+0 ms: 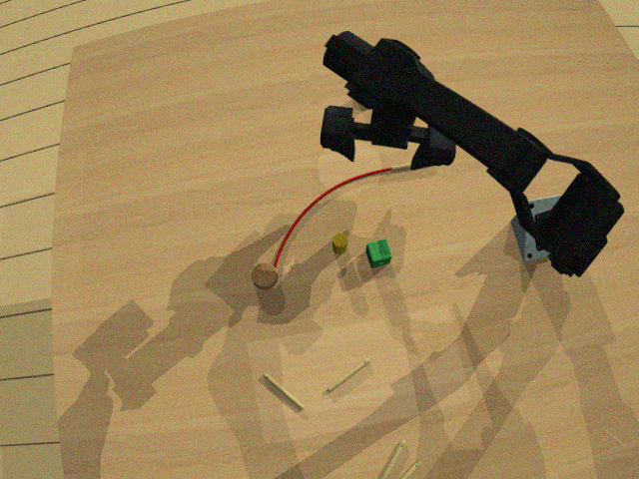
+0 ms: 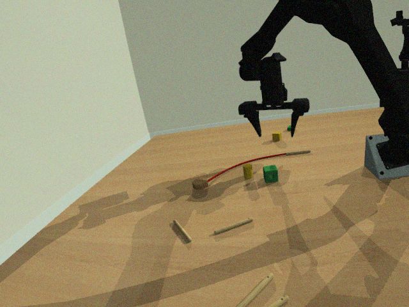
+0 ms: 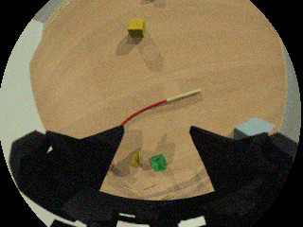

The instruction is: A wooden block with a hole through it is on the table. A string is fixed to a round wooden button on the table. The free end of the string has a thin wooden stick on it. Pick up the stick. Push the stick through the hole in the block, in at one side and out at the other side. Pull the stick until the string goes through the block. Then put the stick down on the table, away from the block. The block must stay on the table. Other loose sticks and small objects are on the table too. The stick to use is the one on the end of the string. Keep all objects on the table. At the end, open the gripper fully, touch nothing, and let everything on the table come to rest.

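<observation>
My gripper is wide open and empty, above the table. The pale stick lies on the table on the end of the red string. One finger hides part of the stick in the top view. In the wrist view the stick lies beyond the fingertips, a little right of the middle. The string curves to the round wooden button. I cannot make out a wooden block with a hole in any view.
A green cube and a yellow cylinder stand between button and arm base. A yellow cube and a small green object stand farther back. Several loose sticks lie in front, two nearest the button.
</observation>
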Robot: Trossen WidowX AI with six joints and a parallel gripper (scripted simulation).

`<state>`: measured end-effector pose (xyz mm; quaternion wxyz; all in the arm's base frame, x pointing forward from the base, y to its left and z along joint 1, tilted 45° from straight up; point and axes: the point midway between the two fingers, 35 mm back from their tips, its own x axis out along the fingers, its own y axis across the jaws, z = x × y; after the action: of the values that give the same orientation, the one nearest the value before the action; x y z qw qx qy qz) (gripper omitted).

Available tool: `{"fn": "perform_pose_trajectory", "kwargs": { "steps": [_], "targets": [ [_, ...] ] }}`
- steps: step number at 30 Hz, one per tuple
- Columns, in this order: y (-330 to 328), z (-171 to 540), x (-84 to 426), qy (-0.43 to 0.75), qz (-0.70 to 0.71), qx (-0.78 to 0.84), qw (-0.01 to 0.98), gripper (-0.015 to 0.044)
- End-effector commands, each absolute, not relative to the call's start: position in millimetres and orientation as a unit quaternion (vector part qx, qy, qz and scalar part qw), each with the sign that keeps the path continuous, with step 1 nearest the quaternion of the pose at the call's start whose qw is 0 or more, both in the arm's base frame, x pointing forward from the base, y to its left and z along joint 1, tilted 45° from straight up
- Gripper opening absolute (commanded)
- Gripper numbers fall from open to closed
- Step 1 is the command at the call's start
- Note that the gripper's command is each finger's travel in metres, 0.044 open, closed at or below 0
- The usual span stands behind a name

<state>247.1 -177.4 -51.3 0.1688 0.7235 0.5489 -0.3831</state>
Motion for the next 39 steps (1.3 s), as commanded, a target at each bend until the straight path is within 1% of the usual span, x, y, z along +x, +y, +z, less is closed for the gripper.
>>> {"fn": "perform_pose_trajectory", "kwargs": {
  "steps": [1,6,7,26,38,39],
  "targets": [
    [-183.7,-69.8,217.5,0.328,-0.591,0.715,-0.177,0.0440],
    [-185.5,-72.4,212.4,0.242,-0.631,0.683,-0.276,0.0440],
    [-185.7,-72.6,212.0,0.236,-0.634,0.680,-0.282,0.0440],
    [-185.7,-72.6,211.9,0.236,-0.634,0.680,-0.283,0.0440],
    [-185.7,-72.6,211.9,0.236,-0.634,0.680,-0.283,0.0125],
    [-185.7,-72.6,211.9,0.236,-0.634,0.680,-0.283,0.0124]
  ]
}}
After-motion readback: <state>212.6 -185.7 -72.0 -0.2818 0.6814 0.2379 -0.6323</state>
